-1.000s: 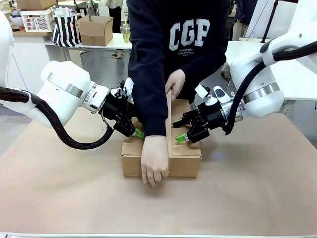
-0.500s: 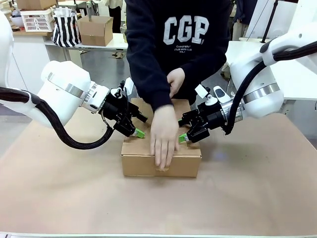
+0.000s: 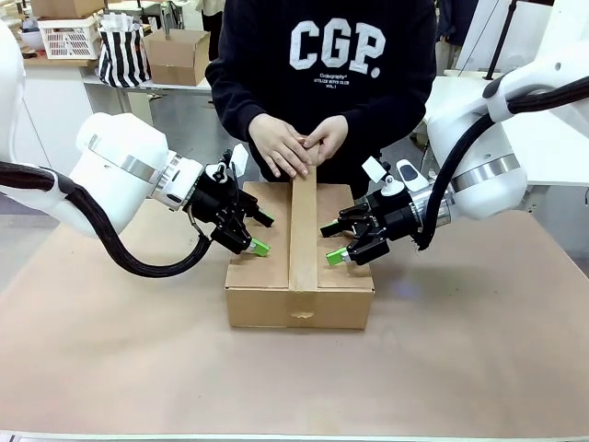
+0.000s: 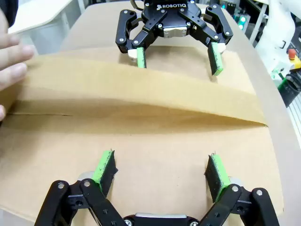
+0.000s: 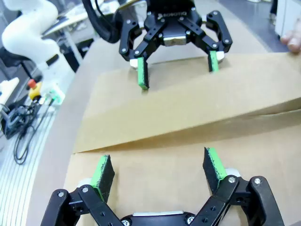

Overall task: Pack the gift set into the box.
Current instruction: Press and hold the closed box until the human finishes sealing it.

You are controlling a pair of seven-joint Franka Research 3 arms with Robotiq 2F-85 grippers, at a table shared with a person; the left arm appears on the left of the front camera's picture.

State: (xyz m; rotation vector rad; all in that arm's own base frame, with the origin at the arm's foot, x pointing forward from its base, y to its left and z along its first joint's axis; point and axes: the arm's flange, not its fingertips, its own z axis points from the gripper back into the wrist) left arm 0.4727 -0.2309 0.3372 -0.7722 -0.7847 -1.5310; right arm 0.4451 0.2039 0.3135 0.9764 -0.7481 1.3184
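Box (image 3: 267,276): brown cardboard carton, closed on top, at the middle of the table (image 3: 479,350), nearer its far edge.
Tape strip (image 3: 303,230): brown band running front to back along the carton's centre seam; its near end is stuck over the front face, its far end is lifted clear of the lid.
Person's hands (image 3: 294,145): both at the far end of the strip, above the carton's far edge, holding it up.
Left gripper (image 3: 250,234): fingers spread wide, holding nothing, green pads over the carton's left top flap.
Right gripper (image 3: 337,243): fingers spread wide, holding nothing, over the right top flap; the raised strip stands between the two grippers.
Gift set: contents hidden by the closed flaps.
Background: smaller brown carton (image 3: 177,55), striped bag (image 3: 122,53), white basket (image 3: 69,37) on a far counter.
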